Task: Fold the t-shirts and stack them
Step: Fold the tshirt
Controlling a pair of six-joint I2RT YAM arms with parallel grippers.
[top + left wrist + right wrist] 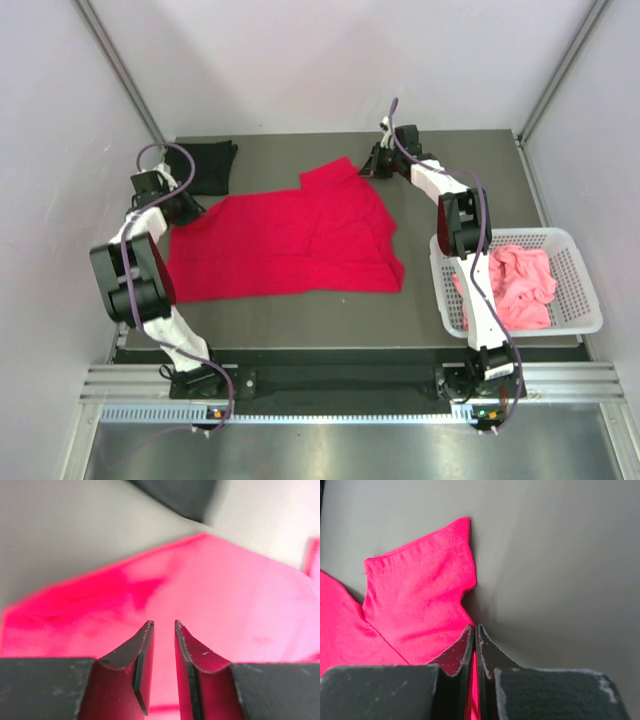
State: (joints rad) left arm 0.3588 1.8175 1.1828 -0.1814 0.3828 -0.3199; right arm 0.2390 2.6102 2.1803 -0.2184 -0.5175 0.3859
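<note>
The bright red t-shirt [290,245] lies spread on the grey table, with one sleeve pointing to the back. My right gripper [372,163] is at that sleeve. In the right wrist view it [476,626] is shut, with a strip of the red cloth [420,595] pinched between the fingers. My left gripper [185,208] is at the shirt's left edge. In the left wrist view it [163,623] stands narrowly open over the red cloth [215,590]. The black t-shirt [212,163] lies folded at the back left and also shows in the left wrist view [180,495]. The salmon pink t-shirt [520,285] lies crumpled in the basket.
A white lattice basket [575,250] stands at the right edge of the table, next to the right arm. Pale walls close in the table on the left, back and right. A metal rail runs along the front edge.
</note>
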